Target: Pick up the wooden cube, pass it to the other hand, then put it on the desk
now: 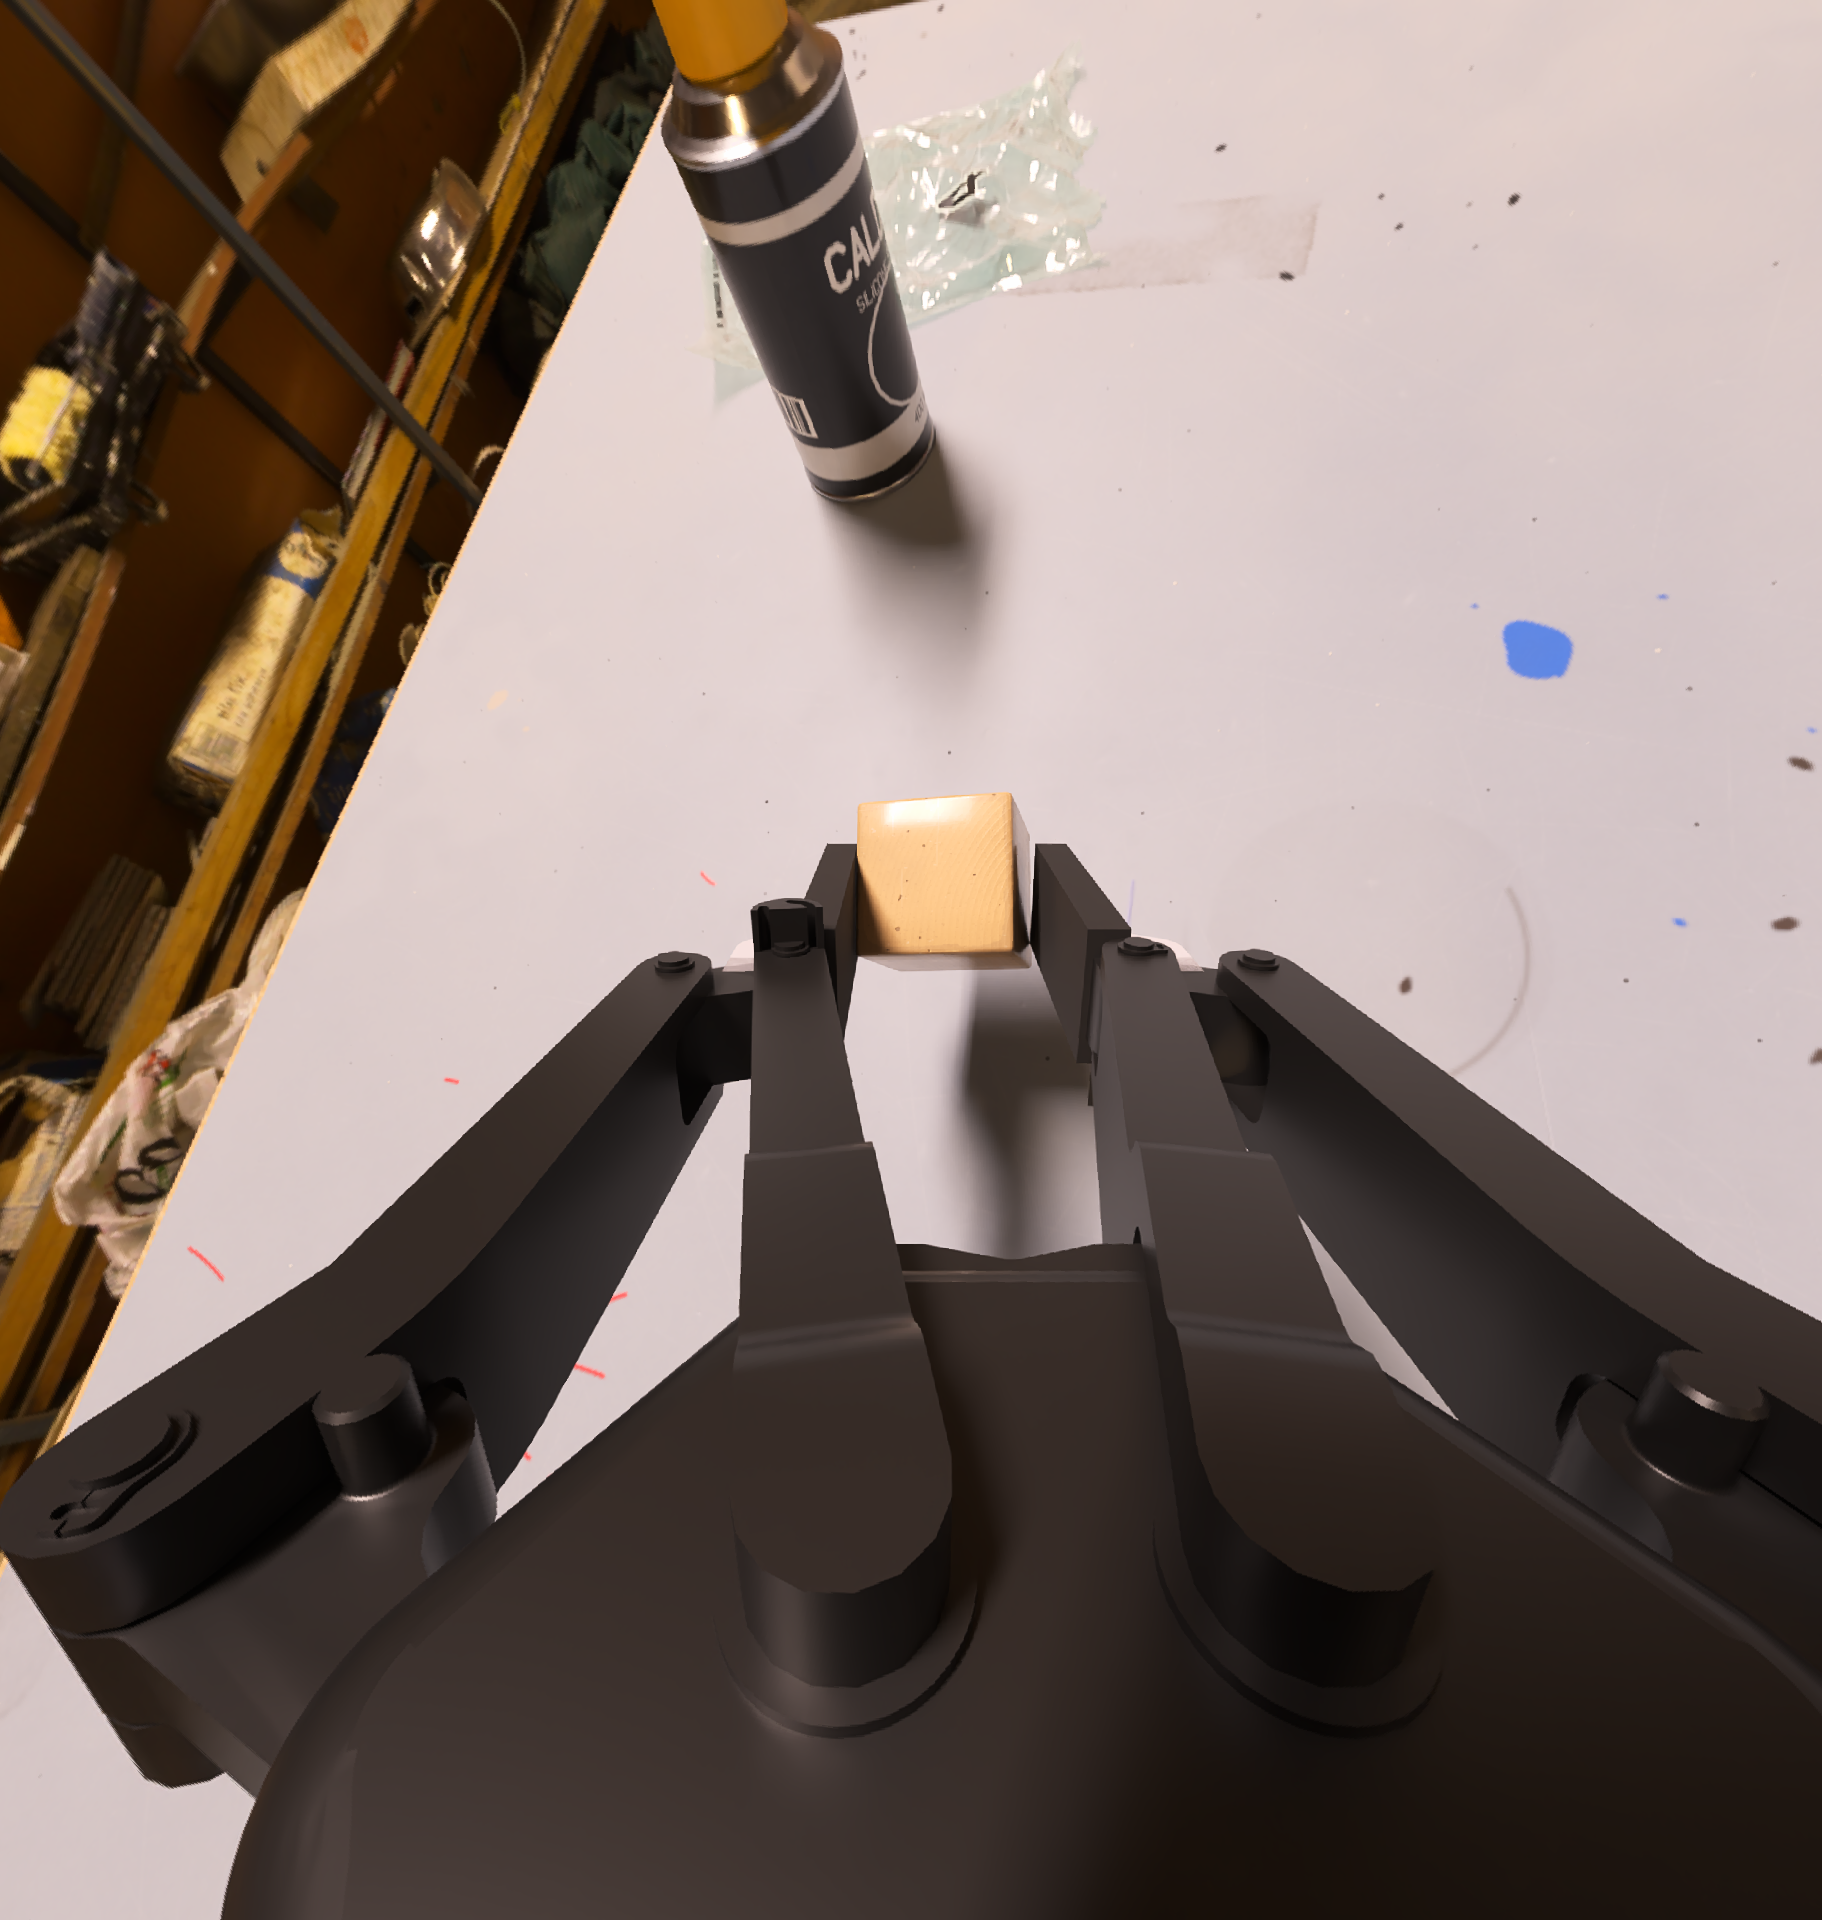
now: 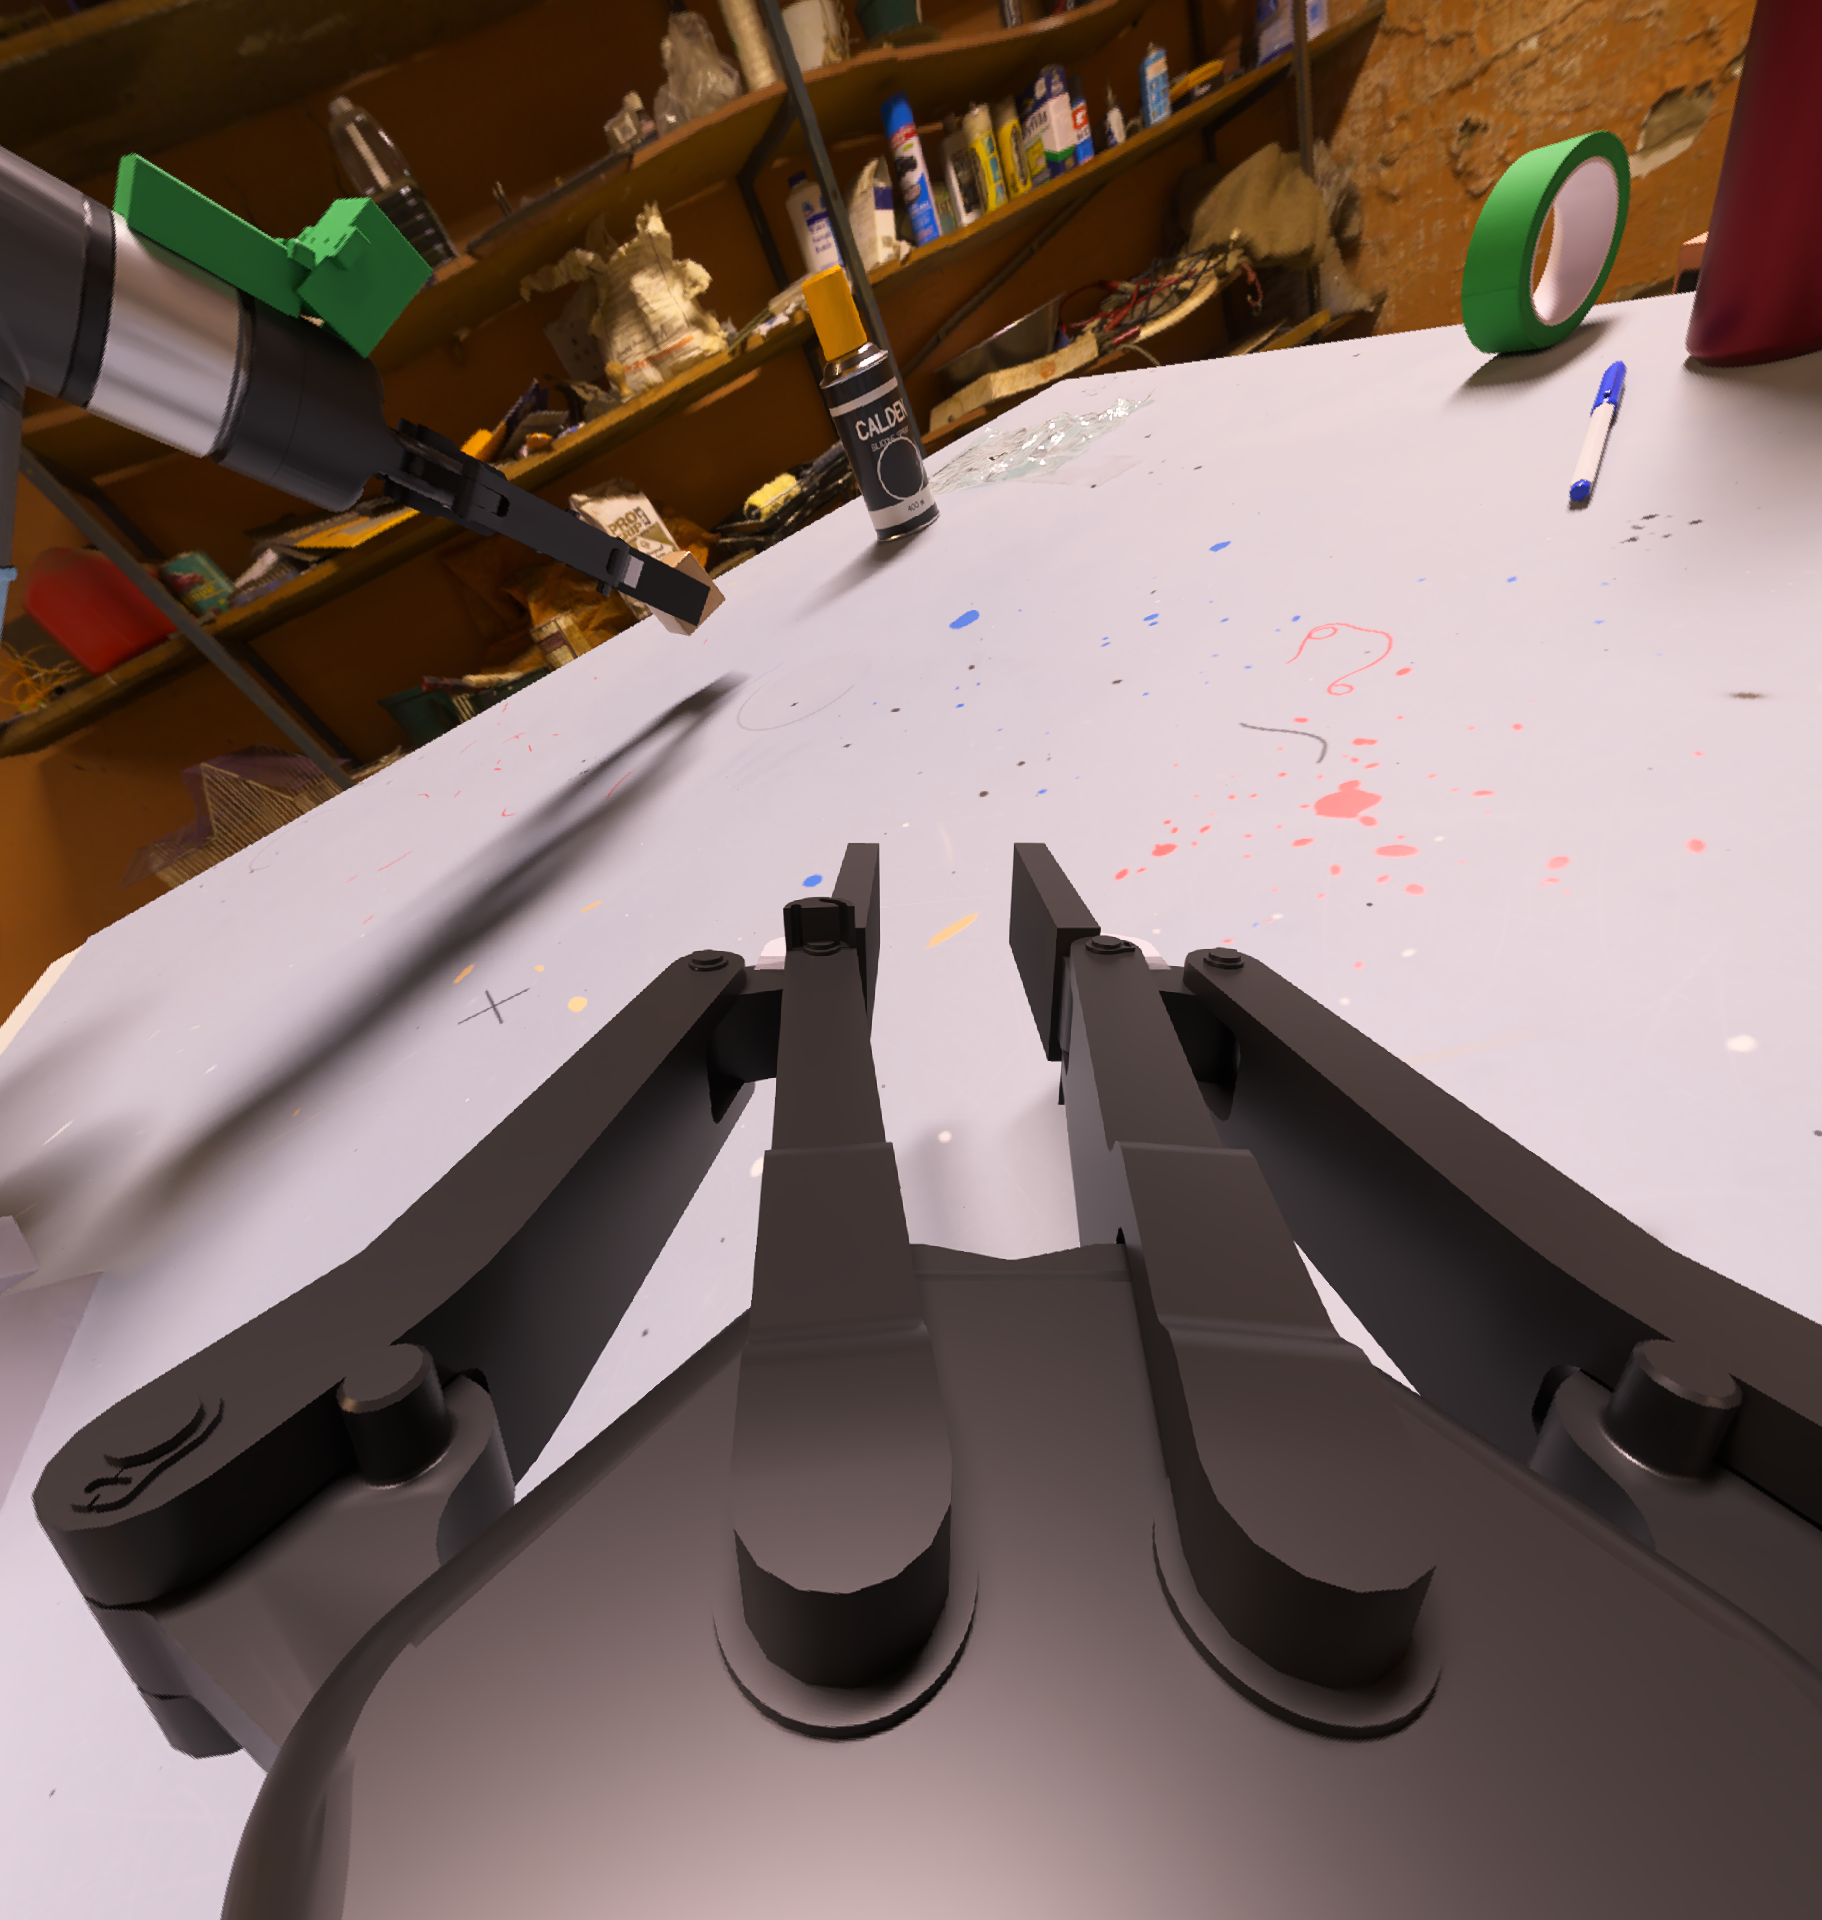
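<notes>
The light wooden cube (image 1: 936,878) sits between the two fingertips of my left gripper (image 1: 943,862), which is shut on it. The cube hangs a little above the grey desk (image 1: 1302,520) and casts a shadow below. In the right wrist view the left gripper (image 2: 678,597) shows at upper left, near the desk's far edge, with the cube (image 2: 707,594) at its tip. My right gripper (image 2: 945,868) is open and empty, with a narrow gap between its fingers. It is low over the paint-spattered desk (image 2: 1302,1039), well apart from the cube.
A dark spray can with a yellow cap (image 1: 824,281) (image 2: 881,447) stands beyond the cube, next to crumpled clear plastic (image 1: 990,187). A green tape roll (image 2: 1541,244), a blue pen (image 2: 1598,431) and a dark red cylinder (image 2: 1790,177) are at the far right. Cluttered shelves (image 1: 159,520) lie past the desk's edge.
</notes>
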Tool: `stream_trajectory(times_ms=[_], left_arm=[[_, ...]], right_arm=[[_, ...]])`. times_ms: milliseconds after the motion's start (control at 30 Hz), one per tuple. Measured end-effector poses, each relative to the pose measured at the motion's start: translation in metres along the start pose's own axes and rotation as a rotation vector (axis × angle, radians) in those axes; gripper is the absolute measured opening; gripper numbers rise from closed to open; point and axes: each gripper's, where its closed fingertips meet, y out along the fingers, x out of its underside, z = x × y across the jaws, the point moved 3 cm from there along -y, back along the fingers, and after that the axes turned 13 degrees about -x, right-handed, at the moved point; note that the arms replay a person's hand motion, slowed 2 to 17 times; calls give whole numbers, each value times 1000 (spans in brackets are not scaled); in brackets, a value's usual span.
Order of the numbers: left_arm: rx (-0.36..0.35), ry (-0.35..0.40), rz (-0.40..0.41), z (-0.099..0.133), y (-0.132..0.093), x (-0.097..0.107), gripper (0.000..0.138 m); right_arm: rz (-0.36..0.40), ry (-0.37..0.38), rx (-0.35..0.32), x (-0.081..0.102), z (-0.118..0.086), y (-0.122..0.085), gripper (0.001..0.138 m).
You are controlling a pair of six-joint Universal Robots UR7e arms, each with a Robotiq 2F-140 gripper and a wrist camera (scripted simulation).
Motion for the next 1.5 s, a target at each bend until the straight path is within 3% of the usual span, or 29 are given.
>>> stream_trajectory(times_ms=[1167, 1500], left_arm=[[-37, -85, 319, -4, -54, -48, 45], [-8, -100, 402, 1, -71, -59, 45]], right_arm=[[-2, 2, -7, 0, -2, 2, 34], [-2, 0, -8, 0, -2, 2, 34]])
